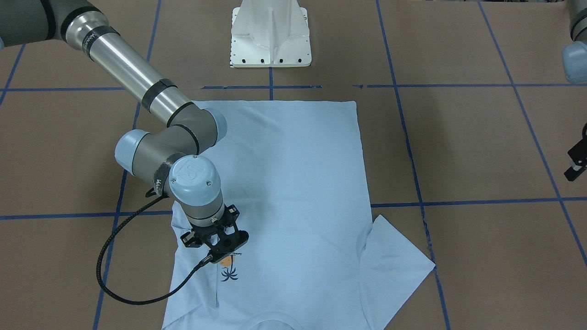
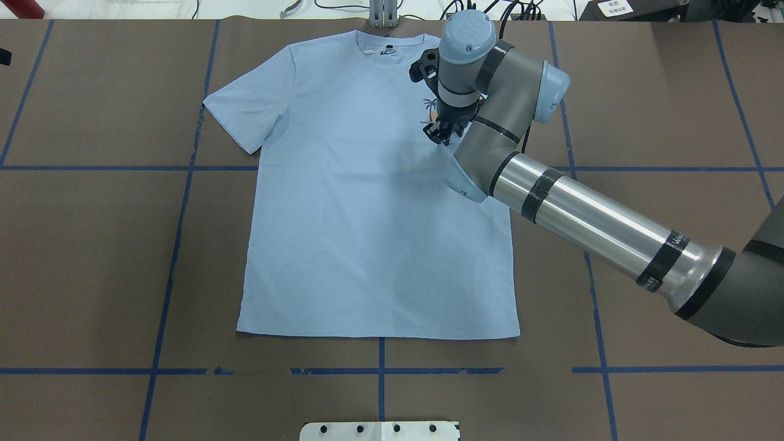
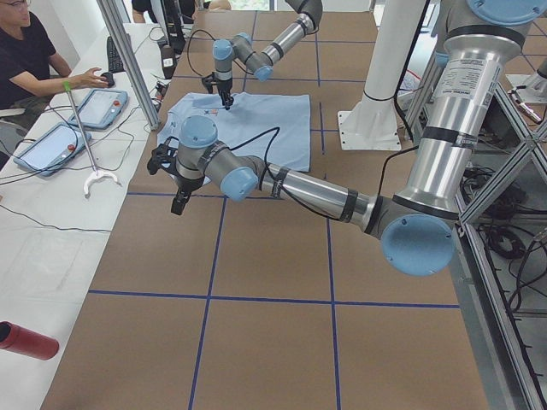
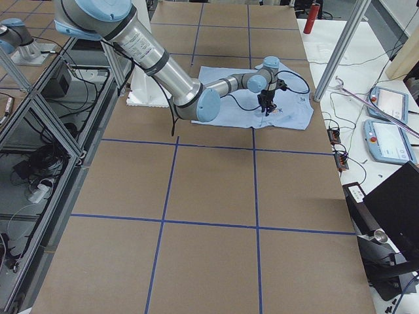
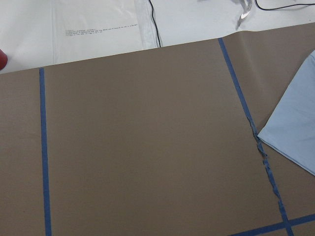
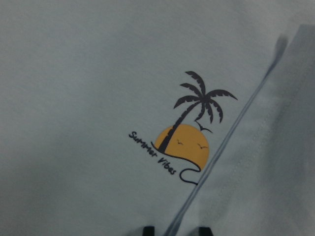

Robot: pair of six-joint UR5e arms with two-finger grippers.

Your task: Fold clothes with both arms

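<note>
The pale blue T-shirt [image 2: 367,214] lies flat on the brown table, neckline at the far edge from the robot. Its left sleeve [image 2: 245,116] is spread out. My right gripper [image 2: 440,130] points down just over the chest, beside the palm print [image 6: 189,142]. In the right wrist view its two fingertips [image 6: 147,229] stand apart, open, on either side of a folded fabric edge [image 6: 231,132] that runs diagonally past the print. My left gripper [image 1: 577,162] hangs over bare table beyond the spread sleeve. I cannot tell its state.
The white pedestal base [image 1: 270,34] stands at the robot's edge of the table. Blue tape lines [image 2: 184,202] grid the brown surface. A person [image 3: 34,60] sits at a side table with tablets [image 3: 102,107]. A red bottle [image 3: 26,340] lies there too.
</note>
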